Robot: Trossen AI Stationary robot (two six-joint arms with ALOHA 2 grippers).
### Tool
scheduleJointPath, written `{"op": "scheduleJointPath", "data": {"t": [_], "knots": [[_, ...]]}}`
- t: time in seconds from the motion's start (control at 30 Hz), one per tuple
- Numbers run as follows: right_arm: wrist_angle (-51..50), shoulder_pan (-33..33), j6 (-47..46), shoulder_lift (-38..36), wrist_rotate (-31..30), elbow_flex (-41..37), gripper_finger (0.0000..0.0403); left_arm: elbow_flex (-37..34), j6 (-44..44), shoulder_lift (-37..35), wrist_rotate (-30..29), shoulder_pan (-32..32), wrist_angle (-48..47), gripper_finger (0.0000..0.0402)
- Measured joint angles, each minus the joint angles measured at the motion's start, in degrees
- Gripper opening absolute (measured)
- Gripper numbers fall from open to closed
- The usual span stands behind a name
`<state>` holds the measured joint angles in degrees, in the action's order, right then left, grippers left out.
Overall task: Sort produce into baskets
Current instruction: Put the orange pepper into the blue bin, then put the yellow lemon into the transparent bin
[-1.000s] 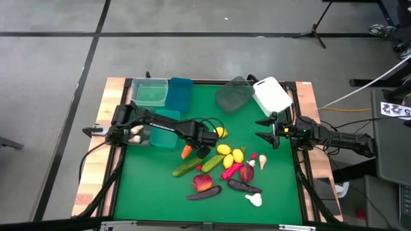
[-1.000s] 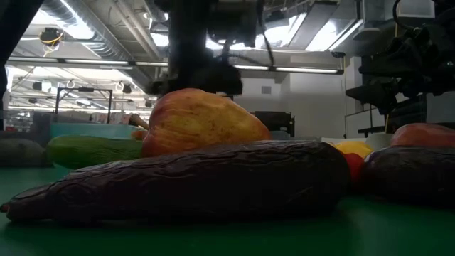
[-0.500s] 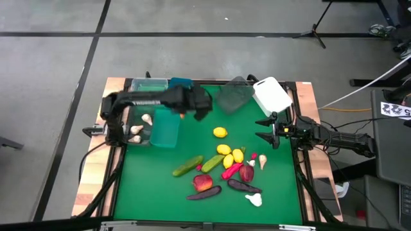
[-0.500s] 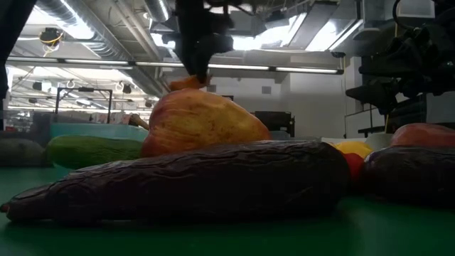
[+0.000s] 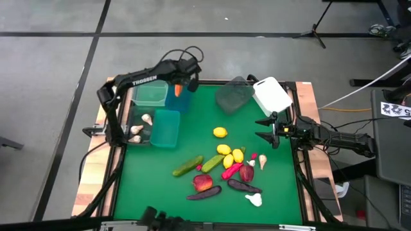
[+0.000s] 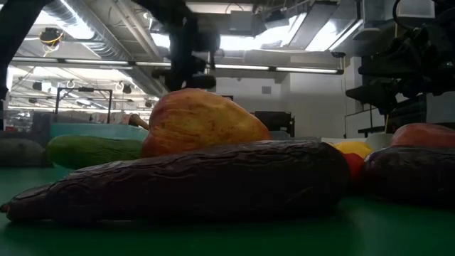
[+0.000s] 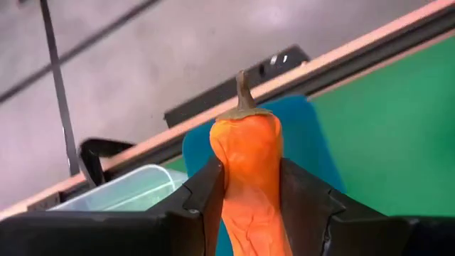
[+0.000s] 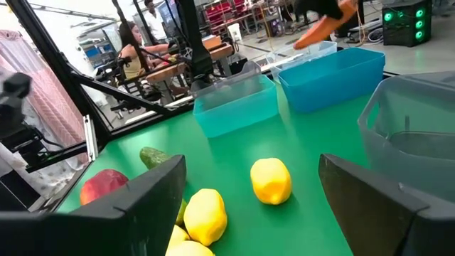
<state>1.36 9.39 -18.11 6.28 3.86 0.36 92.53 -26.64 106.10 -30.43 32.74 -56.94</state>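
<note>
My left gripper [image 5: 182, 82] is shut on the orange carrot [image 7: 245, 167], up in the air over the blue basket [image 5: 182, 97] at the table's far left. The clear green basket [image 5: 149, 94] stands beside the blue one, and the teal basket [image 5: 166, 128] is nearer. Lemons [image 5: 220, 133], cucumbers [image 5: 187, 167], an apple [image 5: 203, 182], eggplants [image 5: 244, 187], a pepper [image 5: 231, 171] and garlic [image 5: 254, 200] lie on the green mat. My right gripper [image 5: 266, 130] waits open at the right edge, holding nothing. My left gripper pinches the carrot's thick upper body [image 7: 247, 192] between its two fingers [image 7: 207, 193], one on each side. The fingers slant down toward the far edge and lie across the carrot. Its stem end [image 7: 243, 89] sticks out toward the far edge. The carrot is lifted clear above the blue basket.
A grey translucent basket [image 5: 232, 96] and a white one [image 5: 272, 95] stand at the far right of the mat. Garlic bulbs [image 5: 137, 131] lie left of the teal basket. The near left part of the mat [image 5: 144, 186] is bare. People show in the room behind.
My left gripper has risen from the produce pile in the middle of the mat and swung toward the far left corner, rolling its wrist. The carrot has gone with it, lifted off the mat, and now hangs over the blue basket.
</note>
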Motion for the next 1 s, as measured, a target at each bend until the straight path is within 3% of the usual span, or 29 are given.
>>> {"op": "scheduleJointPath", "data": {"t": [0.4, 0.8, 1.0], "knots": [[-0.1, 0.0, 0.0, 0.0, -0.4, 0.0, 0.0319, -10.3, -2.4, 0.1, 0.3, 2.6, 9.0, 0.0121], [-0.1, 0.0, 0.0, 0.0, -0.4, 0.0, 0.0319, -11.3, 4.5, -0.1, 4.2, 2.0, 11.3, 0.0256], [-0.1, 0.0, 0.0, 0.0, -0.4, 0.0, 0.0319, -11.2, 10.7, -3.5, 9.3, -1.9, 11.4, 0.0278]]}}
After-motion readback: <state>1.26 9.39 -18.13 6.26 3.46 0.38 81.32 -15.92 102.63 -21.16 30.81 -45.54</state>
